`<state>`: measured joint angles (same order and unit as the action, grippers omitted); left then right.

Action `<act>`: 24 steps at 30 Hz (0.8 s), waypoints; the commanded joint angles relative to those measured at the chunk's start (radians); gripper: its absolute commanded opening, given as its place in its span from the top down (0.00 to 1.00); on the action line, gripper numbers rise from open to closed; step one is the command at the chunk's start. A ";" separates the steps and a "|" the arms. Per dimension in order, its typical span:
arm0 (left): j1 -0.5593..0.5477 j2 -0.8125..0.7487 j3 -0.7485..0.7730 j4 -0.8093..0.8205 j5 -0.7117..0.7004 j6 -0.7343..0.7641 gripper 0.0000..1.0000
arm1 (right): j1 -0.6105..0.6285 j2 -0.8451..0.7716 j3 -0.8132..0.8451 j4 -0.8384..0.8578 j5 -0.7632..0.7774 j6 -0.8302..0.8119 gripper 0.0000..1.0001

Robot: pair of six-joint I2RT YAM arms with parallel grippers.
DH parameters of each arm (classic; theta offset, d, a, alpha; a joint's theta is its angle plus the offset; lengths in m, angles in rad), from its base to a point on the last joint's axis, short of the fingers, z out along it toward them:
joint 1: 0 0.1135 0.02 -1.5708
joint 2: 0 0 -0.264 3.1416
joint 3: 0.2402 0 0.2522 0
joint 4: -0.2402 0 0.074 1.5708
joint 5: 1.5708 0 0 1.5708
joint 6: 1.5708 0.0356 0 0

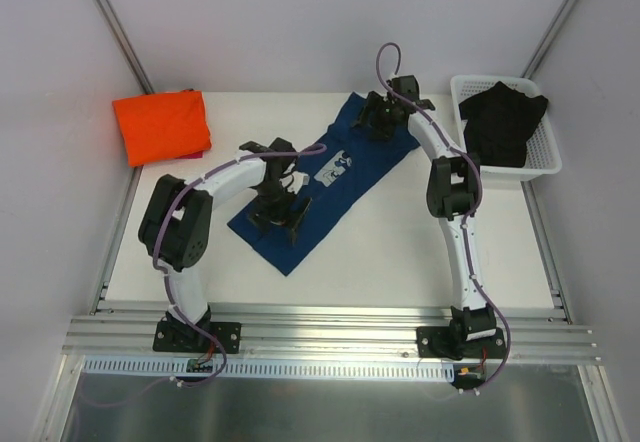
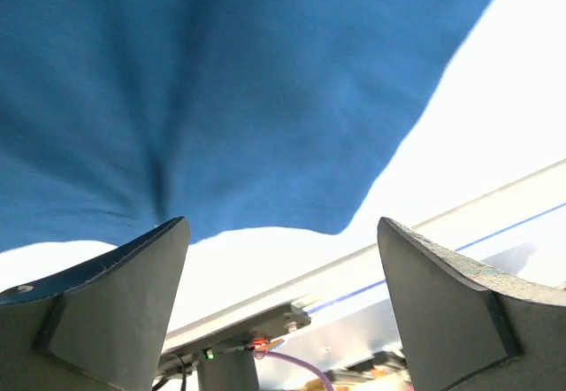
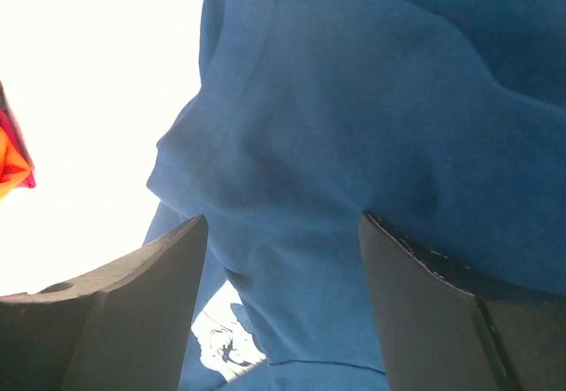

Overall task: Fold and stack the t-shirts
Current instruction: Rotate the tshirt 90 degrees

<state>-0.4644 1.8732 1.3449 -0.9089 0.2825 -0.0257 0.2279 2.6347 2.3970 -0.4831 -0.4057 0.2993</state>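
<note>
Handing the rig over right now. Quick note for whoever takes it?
Left claw: open, empty, over the near end of the navy blue t-shirt.
Right claw: open, empty, over its far end.
Orange t-shirt: folded, at the table's far left corner.
Done: orange folded; navy narrowed to a strip.
Left: finish folding navy, stack with orange.

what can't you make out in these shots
Top view: the print on the navy t-shirt is too small to read.
Top view: the pink edge under the orange t-shirt is mostly covered by it.
Top view: the black cloth in the basket is crumpled, kind unclear.
Right wrist view: the print is partly hidden by a fold of the shirt.
</note>
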 commanded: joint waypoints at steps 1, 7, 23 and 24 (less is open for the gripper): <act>-0.042 -0.098 -0.030 -0.019 -0.045 -0.014 0.12 | 0.027 0.024 0.065 0.047 -0.039 0.035 0.27; -0.051 -0.120 0.095 -0.034 -0.189 0.038 0.12 | 0.034 -0.069 0.056 0.047 -0.058 0.001 0.26; 0.173 0.179 0.450 -0.045 -0.121 0.066 0.14 | -0.016 -0.415 -0.289 -0.020 -0.045 -0.052 0.25; 0.185 0.196 0.483 -0.047 -0.117 0.067 0.14 | -0.024 -0.415 -0.294 -0.028 -0.038 -0.055 0.25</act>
<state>-0.3061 2.0212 1.7519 -0.9218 0.1337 0.0193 0.2195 2.2536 2.1342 -0.4820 -0.4355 0.2684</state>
